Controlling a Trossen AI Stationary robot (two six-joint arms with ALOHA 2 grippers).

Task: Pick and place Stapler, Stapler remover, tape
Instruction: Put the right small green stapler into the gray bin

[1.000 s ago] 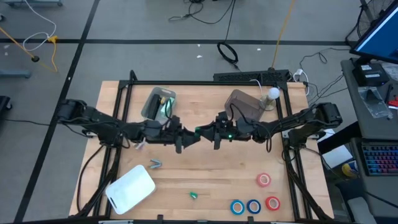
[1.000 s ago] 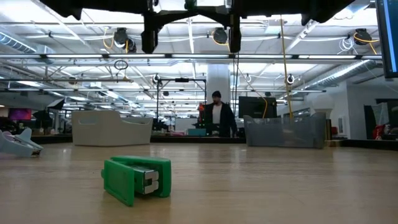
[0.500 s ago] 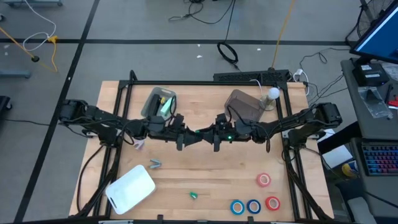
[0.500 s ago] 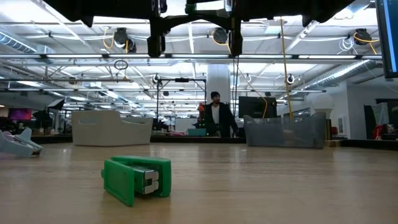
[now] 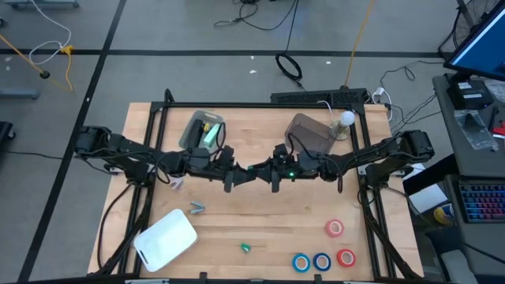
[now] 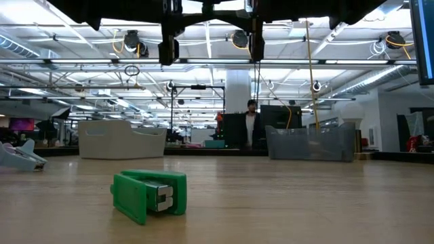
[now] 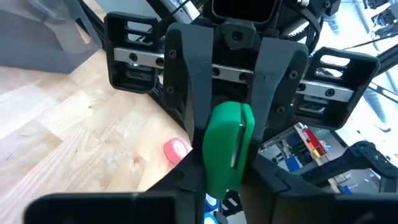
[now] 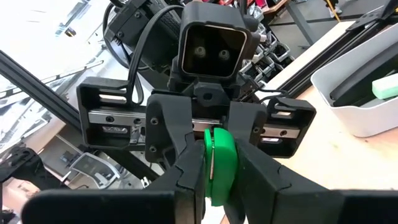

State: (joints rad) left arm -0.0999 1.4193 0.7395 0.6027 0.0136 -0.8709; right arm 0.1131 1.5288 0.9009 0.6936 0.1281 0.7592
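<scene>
- Nearest the front edge lie the four tape rolls: a red one (image 5: pixel 334 228) a little inboard, then two blue (image 5: pixel 301 262) (image 5: pixel 321 260) and another red (image 5: pixel 346 257) in a row. All are loose and untouched, so I judge that part of the task is not yet done.
- Left of them a small green stapler (image 6: pixel 149 194) sits on its side on the bare wood, well apart from both arms.
- Further left are a white flat tray (image 5: pixel 166 239) and, just beyond it, a grey clawed item (image 5: pixel 196 208) that I take for the stapler remover.
- At mid-table the left gripper (image 5: pixel 239 176) and right gripper (image 5: pixel 266 173) face each other tip to tip, up off the wood. Both wrist views show a green piece (image 7: pixel 225 149), probably a stapler, between the two pairs of fingers, and each gripper is clamped on it. I read this as a handover across the centre line, so neither should let go until the other's hold is sure.
- At the far edge stand the left bin (image 5: pixel 189 134), with something green inside, and the right bin (image 5: pixel 308 134).
- Beyond the table a person (image 6: pixel 252 125) stands in the room.
</scene>
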